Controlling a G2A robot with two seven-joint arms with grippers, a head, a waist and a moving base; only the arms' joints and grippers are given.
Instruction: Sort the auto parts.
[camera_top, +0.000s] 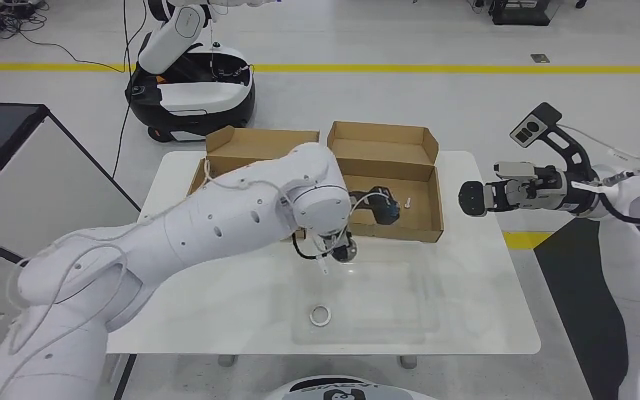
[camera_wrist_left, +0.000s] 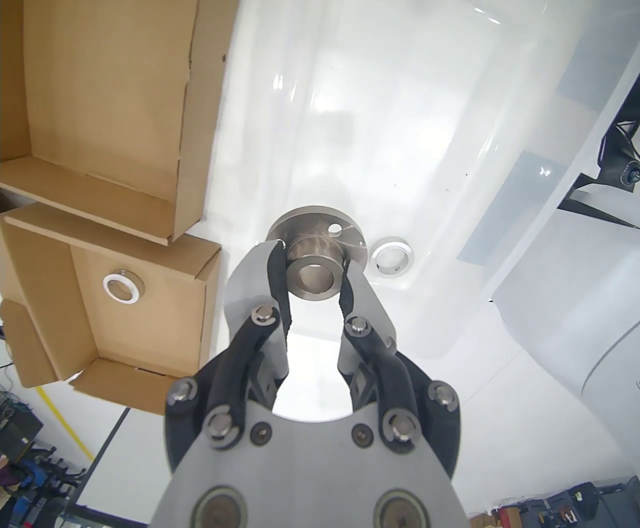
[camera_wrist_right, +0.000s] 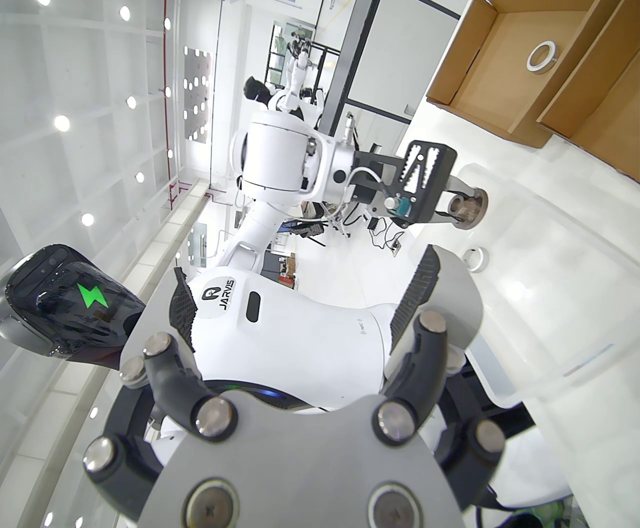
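the left gripper is clenched on a metal hub, its 2 fingers pinching the hub's neck from both sides, with the wide flange on the far side from the wrist. in the top view the left gripper holds the hub over the far left corner of a clear tray on the white table. whether the hub touches the tray floor i cannot tell. a white ring lies flat in the tray near its front left corner; from the left wrist it sits just beside the hub's flange, apart from it.

2 open boxes stand at the table's far side. the right box holds something small and white. the left box holds a 2nd ring, lying flat.

the right gripper hangs off the table's right edge, level with the right box. its jaws are spread wide with nothing between them.
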